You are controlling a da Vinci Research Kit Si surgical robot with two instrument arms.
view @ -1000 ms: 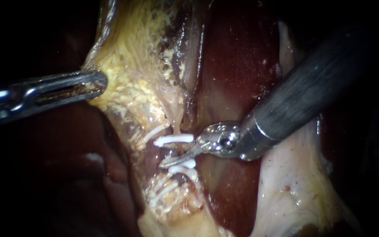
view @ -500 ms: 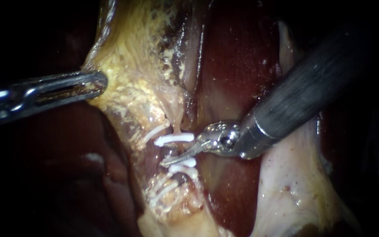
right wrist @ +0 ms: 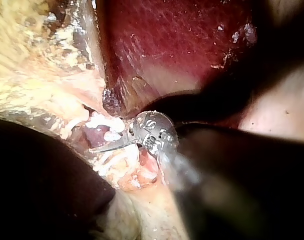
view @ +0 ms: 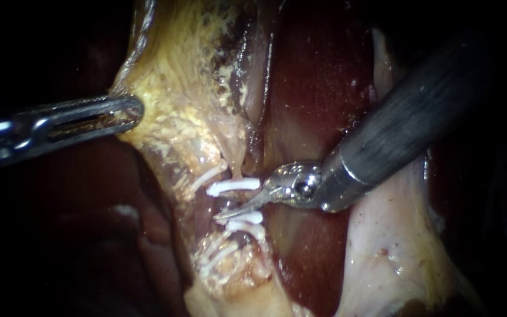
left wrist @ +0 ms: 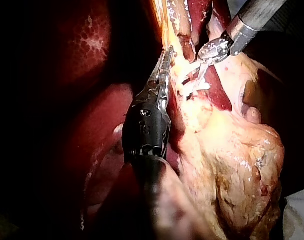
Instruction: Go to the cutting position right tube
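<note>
A short dark-red tube (view: 227,203) runs between two white clips, an upper clip (view: 233,187) and a lower clip (view: 245,221). My right instrument (view: 234,210) comes in from the upper right. Its thin curved blade lies across this tube between the clips, and a narrow gap shows at the blades' base, so they stand open. The right wrist view shows the same blade tip (right wrist: 104,147) beside the clipped tube (right wrist: 97,135). My left instrument (view: 125,113) is shut on the yellowish gallbladder (view: 177,88) edge and holds it leftward, as the left wrist view (left wrist: 165,67) also shows.
Dark red liver (view: 318,76) lies behind the right instrument. Pale tissue (view: 382,246) spreads below its shaft. More white clips (view: 215,258) sit on fatty tissue below the tube. Beside the left instrument bulges the yellow gallbladder body (left wrist: 232,165).
The right instrument's tip has edged very slightly up along the tube between the clips. The left instrument and the tissue it holds have not moved.
</note>
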